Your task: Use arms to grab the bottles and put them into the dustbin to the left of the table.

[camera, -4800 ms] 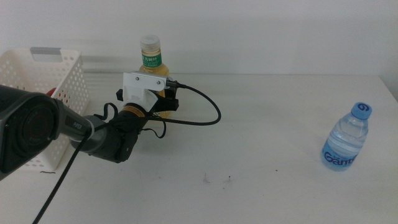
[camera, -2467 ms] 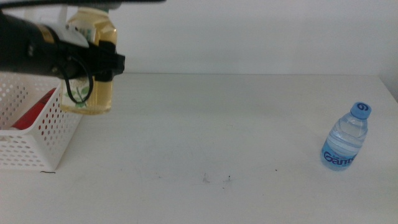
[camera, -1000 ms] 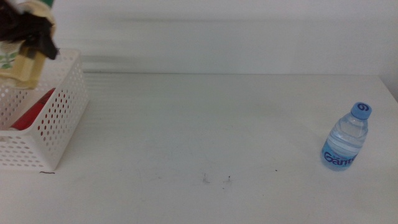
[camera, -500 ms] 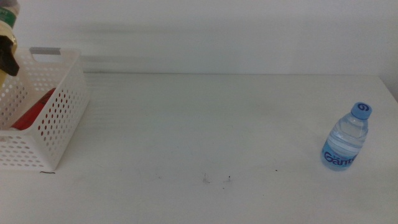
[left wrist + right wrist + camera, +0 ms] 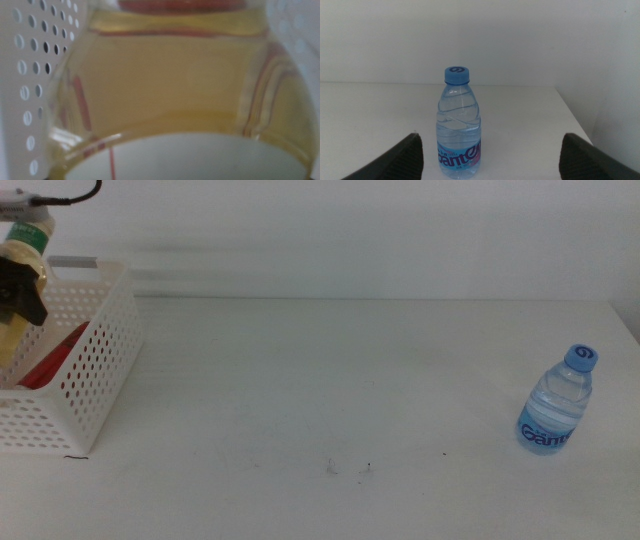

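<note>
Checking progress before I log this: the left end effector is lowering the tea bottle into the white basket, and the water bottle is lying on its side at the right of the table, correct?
Not quite. The water bottle stands upright, blue cap up, as the middle and right wrist views show. The rest holds: the tea bottle is at the white basket, held by the left end effector.

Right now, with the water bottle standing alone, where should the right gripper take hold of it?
Grip the water bottle around its mid-body, likely approaching level from the front: it stands upright, and the right gripper already faces it with jaws open on either side.
</note>
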You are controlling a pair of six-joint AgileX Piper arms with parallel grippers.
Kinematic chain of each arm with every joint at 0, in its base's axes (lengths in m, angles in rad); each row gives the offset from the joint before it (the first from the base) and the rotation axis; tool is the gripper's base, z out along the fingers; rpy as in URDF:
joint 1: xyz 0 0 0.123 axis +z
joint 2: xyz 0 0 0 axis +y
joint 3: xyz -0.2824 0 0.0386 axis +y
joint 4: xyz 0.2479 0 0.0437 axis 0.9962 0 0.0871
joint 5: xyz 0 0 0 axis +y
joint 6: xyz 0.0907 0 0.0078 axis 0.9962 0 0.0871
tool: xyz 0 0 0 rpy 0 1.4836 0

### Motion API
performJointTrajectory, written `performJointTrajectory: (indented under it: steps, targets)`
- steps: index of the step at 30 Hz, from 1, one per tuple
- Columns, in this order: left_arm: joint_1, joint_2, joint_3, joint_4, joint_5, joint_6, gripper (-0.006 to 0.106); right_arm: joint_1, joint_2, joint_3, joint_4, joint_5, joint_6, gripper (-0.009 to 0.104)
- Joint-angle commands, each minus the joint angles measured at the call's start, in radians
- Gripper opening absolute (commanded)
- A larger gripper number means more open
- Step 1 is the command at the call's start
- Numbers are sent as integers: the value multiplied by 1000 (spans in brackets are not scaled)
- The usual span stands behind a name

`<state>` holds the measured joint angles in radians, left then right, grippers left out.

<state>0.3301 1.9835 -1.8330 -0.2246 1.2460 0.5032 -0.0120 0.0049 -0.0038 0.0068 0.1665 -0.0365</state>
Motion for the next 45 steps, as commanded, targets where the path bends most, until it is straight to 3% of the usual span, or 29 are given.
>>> performJointTrajectory:
  steps: [1, 11, 21, 36, 45]
  targets:
    - [-2, -5, -15, -22, -25, 8, 32, -8, -5, 4, -7, -9, -6, 75]
    - [-2, 6, -15, -8, -25, 23, 93, -8, -5, 4, -7, -9, -6, 75]
    - [-14, -17, -15, -53, -25, 4, 94, -8, -5, 4, -7, -9, -6, 75]
    - [-161, -216, -15, 1, -25, -22, 94, -8, -5, 4, -7, -9, -6, 75]
    - [-317, -358, -13, -113, -25, -78, 94, -8, -5, 4, -7, -9, -6, 75]
